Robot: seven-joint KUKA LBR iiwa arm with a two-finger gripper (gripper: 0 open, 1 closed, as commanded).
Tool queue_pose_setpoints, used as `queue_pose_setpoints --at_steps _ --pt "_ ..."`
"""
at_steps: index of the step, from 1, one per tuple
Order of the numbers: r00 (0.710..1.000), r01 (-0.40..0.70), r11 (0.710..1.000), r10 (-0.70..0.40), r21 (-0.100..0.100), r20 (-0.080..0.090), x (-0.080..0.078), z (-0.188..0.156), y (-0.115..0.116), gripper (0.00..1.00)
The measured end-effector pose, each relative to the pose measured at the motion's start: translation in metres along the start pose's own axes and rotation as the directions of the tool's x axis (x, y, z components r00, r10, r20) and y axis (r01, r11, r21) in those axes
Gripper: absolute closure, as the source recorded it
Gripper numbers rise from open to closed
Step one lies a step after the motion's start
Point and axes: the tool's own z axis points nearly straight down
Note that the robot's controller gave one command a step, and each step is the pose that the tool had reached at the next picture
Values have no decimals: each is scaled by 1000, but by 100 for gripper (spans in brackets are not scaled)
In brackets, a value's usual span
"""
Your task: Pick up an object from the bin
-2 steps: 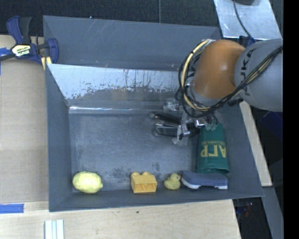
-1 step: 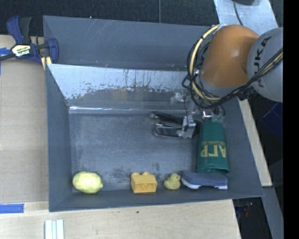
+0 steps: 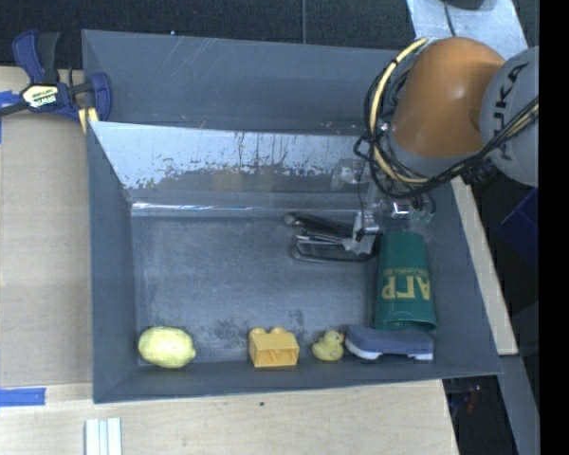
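My gripper (image 3: 293, 236) reaches leftward over the bare floor in the back middle of the bin. Its two fingers stand open, with nothing between them. A green can (image 3: 403, 284) with yellow lettering lies just right of the gripper, along the bin's right wall. In front of the can lies a blue and white object (image 3: 390, 342). Left of that sits a small yellow duck (image 3: 328, 347).
A yellow toy brick (image 3: 273, 347) and a yellow-green lemon-like ball (image 3: 166, 346) rest along the front wall. The arm with its orange cover and cables hangs over the bin's back right corner.
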Motion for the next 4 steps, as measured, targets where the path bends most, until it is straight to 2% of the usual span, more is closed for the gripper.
queue_pose_setpoints --at_steps 1,2,3,4 --pt "981 192 981 -192 -3 -10 -2 40 1 0" --pt "994 107 994 -107 1 1 1 60 13 0" --pt "979 204 979 -204 4 9 5 78 24 100" --pt "979 204 979 -204 4 9 5 78 24 100"
